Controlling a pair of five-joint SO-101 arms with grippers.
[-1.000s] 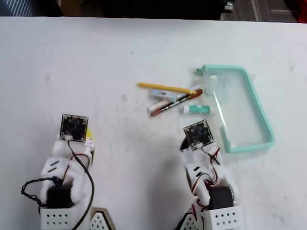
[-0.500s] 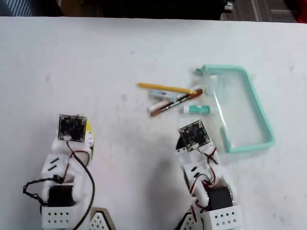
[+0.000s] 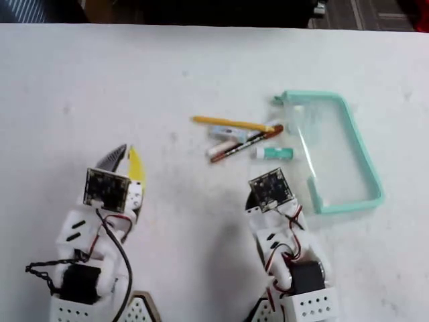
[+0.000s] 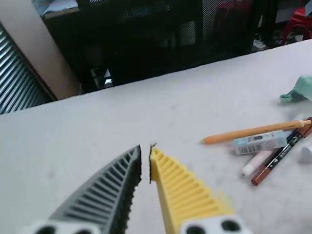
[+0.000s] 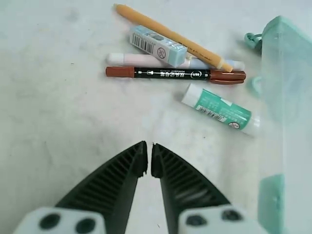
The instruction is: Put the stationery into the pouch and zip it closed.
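Note:
The stationery lies in a small pile mid-table: an orange pen (image 3: 231,123), a pale blue eraser (image 3: 227,135), a brown marker (image 3: 245,143), a pink-white pen (image 5: 122,59) and a green-white glue stick (image 3: 274,153). A clear pouch with mint-green edging (image 3: 356,144) lies flat just right of them. My left gripper (image 3: 125,161), with one grey and one yellow finger, is shut and empty, well left of the pile. My right gripper (image 5: 148,159), with black fingers, is shut and empty, on the near side of the glue stick (image 5: 220,109).
The white table (image 3: 100,80) spreads wide around the pile. A dark room with chairs lies beyond its far edge. Both arm bases stand at the near edge.
My left arm has stretched forward, so its grey and yellow fingers now show past the wrist camera. The right arm shifted slightly left. The stationery and pouch have not moved.

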